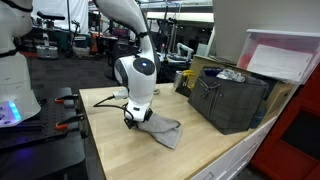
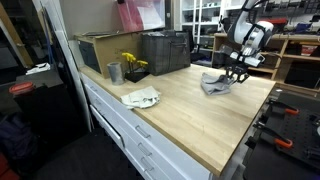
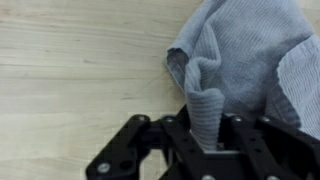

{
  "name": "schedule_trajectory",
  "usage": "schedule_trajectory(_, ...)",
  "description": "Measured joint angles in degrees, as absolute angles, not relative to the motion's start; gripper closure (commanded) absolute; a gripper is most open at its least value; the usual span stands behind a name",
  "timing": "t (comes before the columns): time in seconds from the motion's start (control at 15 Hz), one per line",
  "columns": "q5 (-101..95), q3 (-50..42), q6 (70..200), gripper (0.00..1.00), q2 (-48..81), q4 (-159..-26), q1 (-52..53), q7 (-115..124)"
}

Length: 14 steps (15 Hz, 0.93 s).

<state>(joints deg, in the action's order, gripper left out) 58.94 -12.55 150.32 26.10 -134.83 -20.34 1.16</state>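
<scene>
Count on the bench: two cloths, namely one grey cloth point(image 2: 214, 83) and one crumpled white rag point(image 2: 141, 97). One metal cup point(image 2: 114, 72), one pot of yellow flowers point(image 2: 131, 64), one dark tote bag point(image 2: 165, 52). One wooden counter point(image 2: 190, 125).

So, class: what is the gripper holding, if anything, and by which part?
The gripper pinches the grey cloth by a raised fold at its edge; the rest lies on the table.

The grey ribbed fabric cloth point(image 3: 250, 60) is an even mid-grey with a fine knit pattern. The black metal hand point(image 3: 207, 138) is matte black. The pale wooden tabletop point(image 3: 80, 70) is light beige with faint straight grain. Beyond the cloth, the dark grey fabric tote bag point(image 1: 228, 100) is one colour, and the small yellow flowers point(image 2: 131, 61) are bright.
</scene>
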Motion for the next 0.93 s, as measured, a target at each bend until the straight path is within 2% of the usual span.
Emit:
schedule_trajectory(0.4, 56.7, -12.8, 155.1, 0.11, 24.4, -136.5, -18.6, 1.2)
schedule_trajectory(0.53, 53.4, -12.9, 158.5, 0.01, 21.4, -137.7, -16.7, 1.2)
schedule_trajectory(0.93, 35.7, -13.0, 161.3, 0.00, 10.1, -143.2, -11.6, 4.2)
